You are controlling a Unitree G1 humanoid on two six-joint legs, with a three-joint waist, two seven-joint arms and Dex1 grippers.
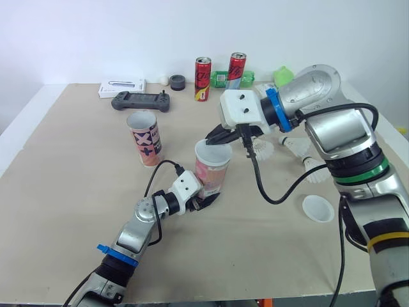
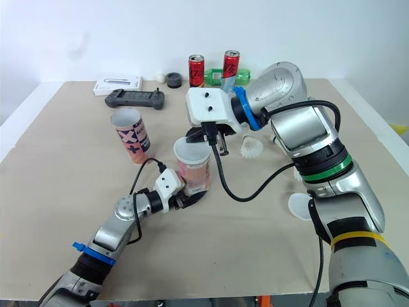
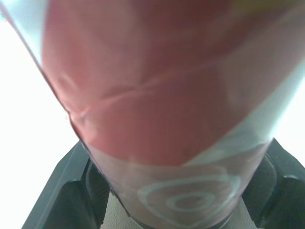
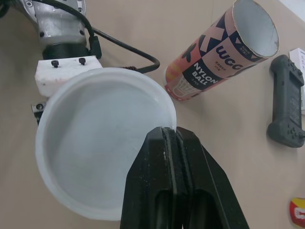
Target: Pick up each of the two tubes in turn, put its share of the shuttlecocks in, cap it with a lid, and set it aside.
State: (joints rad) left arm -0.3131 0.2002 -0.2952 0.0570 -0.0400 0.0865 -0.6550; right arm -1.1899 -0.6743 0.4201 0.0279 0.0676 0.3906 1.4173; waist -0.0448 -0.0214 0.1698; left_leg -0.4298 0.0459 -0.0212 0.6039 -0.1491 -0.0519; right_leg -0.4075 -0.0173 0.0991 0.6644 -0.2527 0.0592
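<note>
Tan table [image 1: 64, 192]. Near its middle, upright, pink tube [image 1: 212, 173], clamped at the base by left gripper [image 1: 206, 199], one finger on each side. Second tube [image 1: 146, 137] open and upright, near on the robot's left. Directly over the pink tube's mouth, right gripper [image 1: 220, 137], fingers pinched together on the rim of white lid [image 4: 105, 138]; seated or not, cannot tell. Spare lid [image 1: 317, 208] and shuttlecocks [image 1: 262, 149] to the right.

Head stereo pair looking down over table [image 1: 64, 192], left wrist close against tube [image 3: 157, 95], right wrist just above lid [image 4: 95, 143]
</note>
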